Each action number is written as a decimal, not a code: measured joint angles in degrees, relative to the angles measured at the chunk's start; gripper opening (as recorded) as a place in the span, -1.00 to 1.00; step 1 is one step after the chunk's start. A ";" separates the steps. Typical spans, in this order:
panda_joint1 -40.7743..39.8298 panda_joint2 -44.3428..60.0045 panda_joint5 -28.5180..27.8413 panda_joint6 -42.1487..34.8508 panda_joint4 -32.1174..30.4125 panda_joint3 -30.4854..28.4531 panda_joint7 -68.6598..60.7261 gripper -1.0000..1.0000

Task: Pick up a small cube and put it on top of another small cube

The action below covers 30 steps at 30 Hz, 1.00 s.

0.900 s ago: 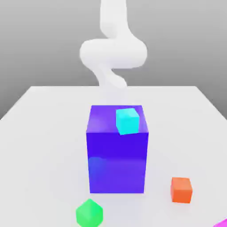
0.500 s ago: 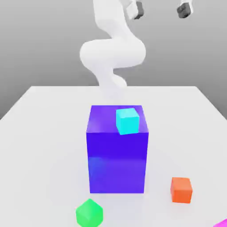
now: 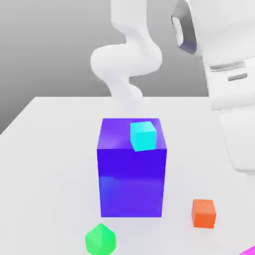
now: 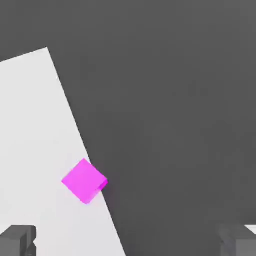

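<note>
Swinging down toward the camera since the earlier frames, the white arm [image 3: 130,55] now looms large at the exterior view's right, where half a second ago we saw only two dark fingertips high above the table [image 3: 50,149]. Our hand [image 4: 128,240] stands released, its two grey fingers [image 4: 17,240] spread wide apart and grasping nothing, as the hand view shows.

Below it the small cube [image 4: 84,180], bright magenta and glossy, lies at the very edge of the white table, one corner close to the drop; in the exterior view we catch only a sliver of it at the near right corner [image 3: 247,251].

Nothing else has shifted. A cyan cube [image 3: 143,135] sits atop the big blue-purple block [image 3: 131,169] at mid-table, toward its right side. An orange cube [image 3: 203,213] rests near and right of the block, a green cube [image 3: 100,239] near and slightly left. We can read no writing or labels on any surface.
</note>
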 joint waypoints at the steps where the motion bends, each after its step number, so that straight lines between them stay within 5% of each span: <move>1: 0.12 1.58 -0.26 0.42 0.30 0.43 -1.79 0.00; 18: 5.16 26.49 -14.79 12.19 5.53 4.20 -21.52 0.00; 19: 4.98 28.40 -14.61 13.59 5.98 4.44 -21.75 -1.00; 30: 5.69 20.93 -16.23 8.20 4.21 3.11 -21.19 -1.00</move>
